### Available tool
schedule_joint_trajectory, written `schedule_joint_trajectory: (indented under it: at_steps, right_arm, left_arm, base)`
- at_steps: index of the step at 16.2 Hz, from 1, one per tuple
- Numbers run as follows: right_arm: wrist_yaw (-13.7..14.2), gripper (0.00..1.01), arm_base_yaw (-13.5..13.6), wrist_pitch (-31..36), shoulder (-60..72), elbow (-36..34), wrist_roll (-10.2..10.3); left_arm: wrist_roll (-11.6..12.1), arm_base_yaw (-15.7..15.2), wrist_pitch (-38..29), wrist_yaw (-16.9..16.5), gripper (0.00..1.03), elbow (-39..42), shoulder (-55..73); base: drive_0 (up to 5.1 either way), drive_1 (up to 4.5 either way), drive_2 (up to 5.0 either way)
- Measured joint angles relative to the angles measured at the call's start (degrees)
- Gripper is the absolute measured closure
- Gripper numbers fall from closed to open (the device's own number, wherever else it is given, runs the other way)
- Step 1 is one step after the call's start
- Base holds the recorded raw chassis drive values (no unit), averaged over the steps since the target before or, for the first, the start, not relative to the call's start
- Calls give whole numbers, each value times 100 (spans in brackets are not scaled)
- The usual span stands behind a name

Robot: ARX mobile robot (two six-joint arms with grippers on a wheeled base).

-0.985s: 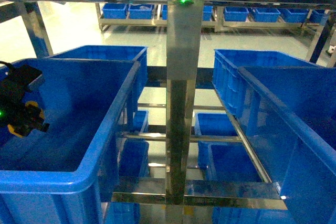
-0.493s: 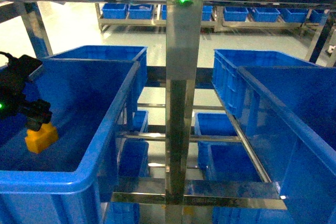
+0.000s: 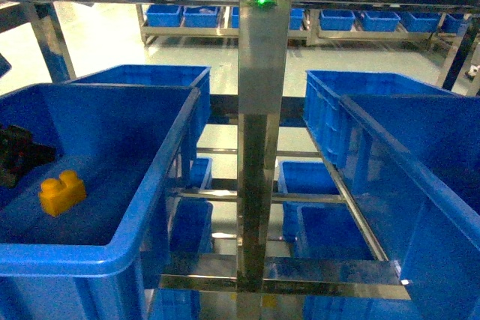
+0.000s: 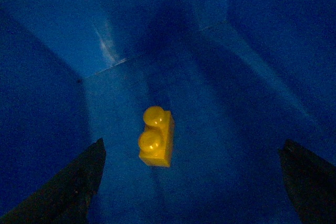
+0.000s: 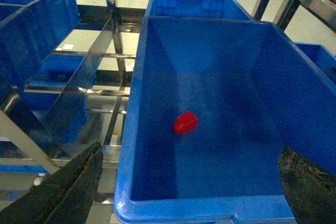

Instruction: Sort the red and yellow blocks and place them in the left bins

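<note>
The yellow block [image 3: 62, 192] lies on the floor of the big blue crate [image 3: 142, 207] at the left of the head view, near the crate's left wall and free of any grip. In the left wrist view the same block [image 4: 156, 137] shows its two round studs, and it rests on the blue bottom between the two dark fingers [image 4: 68, 187] of the left hand [image 4: 191, 182]. The fingers stand wide apart and touch nothing — the left hand is open and holds no thing. In the head view only a dark part of this hand [image 3: 19, 154] is seen at the left edge, above and just beside the block.

The red block [image 5: 185, 122] lies alone on the bottom of another blue crate [image 5: 131, 145], seen from the right wrist camera, a little left of the middle of the floor. The two dark fingertips [image 5: 71, 190] of the right hand [image 5: 191, 187] stand at the lower corners of that view, far from each other — this hand is open too, above the near rim of the crate.

A metal post [image 3: 259, 125] of the shelf frame stands in the middle of the head view, with a small green light [image 3: 262, 1] near its top. More blue crates [image 3: 375, 19] stand on a rack far behind.
</note>
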State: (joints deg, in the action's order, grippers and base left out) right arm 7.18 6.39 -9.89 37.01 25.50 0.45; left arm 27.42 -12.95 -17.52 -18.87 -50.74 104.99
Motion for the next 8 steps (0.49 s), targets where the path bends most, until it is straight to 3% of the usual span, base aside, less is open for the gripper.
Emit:
schedule_joint_trajectory:
  at_steps: [2, 6, 8]
  right_arm:
    - [0, 3, 0, 2, 0, 0, 0]
    - [0, 3, 0, 2, 0, 0, 0]
    - [0, 3, 0, 2, 0, 0, 0]
  left_arm:
    - [2, -260, 391, -551, 5, 538, -1178]
    - [-42, -472, 914, -1202, 5, 1244, -2627]
    - [-260, -621, 612, -1392, 5, 1794, -3316]
  base:
    - [0, 0, 0]
    - [0, 0, 0]
    - [0, 0, 0]
